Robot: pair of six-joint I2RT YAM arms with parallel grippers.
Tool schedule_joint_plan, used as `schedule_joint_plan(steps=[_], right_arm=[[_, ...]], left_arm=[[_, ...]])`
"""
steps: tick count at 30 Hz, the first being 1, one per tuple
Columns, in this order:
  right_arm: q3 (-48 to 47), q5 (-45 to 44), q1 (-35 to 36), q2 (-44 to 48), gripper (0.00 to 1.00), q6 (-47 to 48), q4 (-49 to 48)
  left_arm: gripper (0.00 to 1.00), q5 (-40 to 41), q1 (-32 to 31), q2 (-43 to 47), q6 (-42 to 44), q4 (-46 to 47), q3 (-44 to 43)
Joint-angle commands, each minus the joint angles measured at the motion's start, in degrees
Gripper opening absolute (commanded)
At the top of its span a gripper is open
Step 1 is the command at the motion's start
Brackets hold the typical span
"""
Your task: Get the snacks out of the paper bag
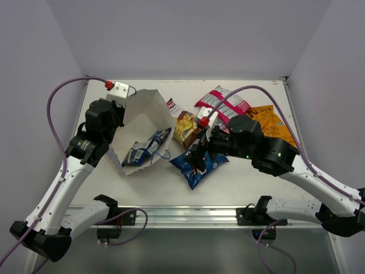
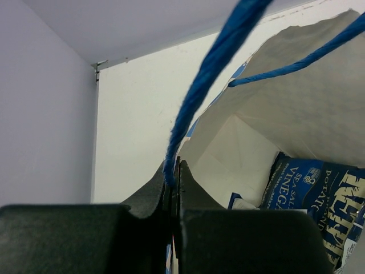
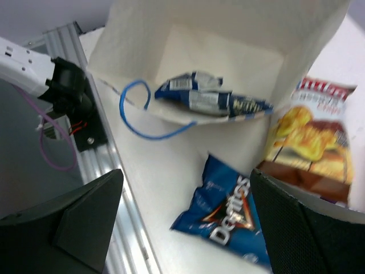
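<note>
Cream-white paper bag (image 1: 145, 108) lying on its side on the left part of the tabletop (image 1: 239, 182), mouth open toward the near right. The left jaws are closed on one blue string handle (image 2: 205, 74) at the bag's left edge; in the left wrist view the cord runs up from between the shut jaws. A second handle loop (image 3: 134, 114) lies slack on the tabletop at the near lip of the bag. Inside the bag rests a dark blue packet (image 1: 149, 145), printed "sea salt & vinegar" in the left wrist view, with further small blue-white wrapping beside it that is too blurred to tell apart.

Four snacks lie outside the bag. The blue Doritos packet (image 1: 193, 174) lies near centre, just right of the bag's mouth. The right jaws stand wide apart over this packet and hold nothing. A brown-red chips packet (image 1: 185, 127) lies just beside the bag's right wall. A pink-white striped packet (image 1: 225, 103) lies at the far centre. An orange-yellow chips packet (image 1: 271, 123) lies at the far right.
</note>
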State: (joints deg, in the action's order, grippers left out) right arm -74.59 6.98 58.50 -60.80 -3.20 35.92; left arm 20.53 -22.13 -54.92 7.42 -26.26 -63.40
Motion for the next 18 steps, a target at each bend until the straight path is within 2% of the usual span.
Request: schedule_joint_plan(steps=[1,6,11,18], right_arm=[[-6.6,2.3,0.1,-6.9,0.95,13.0,-2.0],[-16.6,0.7,0.0,-18.9,0.93,23.6,-1.6],[-24.4,-1.4,0.1,-29.1,0.9,30.1,-1.2],[-23.3,-2.6,0.0,-37.5,0.86,33.3,-0.9]], left_arm=[[0.0,-2.8,0.3,0.9,1.9,0.9,-0.8],[0.0,-6.1,0.2,1.2,2.4,0.8,-1.3],[0.0,-8.7,0.3,1.9,2.8,0.6,-2.3],[0.0,-11.4,0.3,3.8,3.8,0.3,-1.9]])
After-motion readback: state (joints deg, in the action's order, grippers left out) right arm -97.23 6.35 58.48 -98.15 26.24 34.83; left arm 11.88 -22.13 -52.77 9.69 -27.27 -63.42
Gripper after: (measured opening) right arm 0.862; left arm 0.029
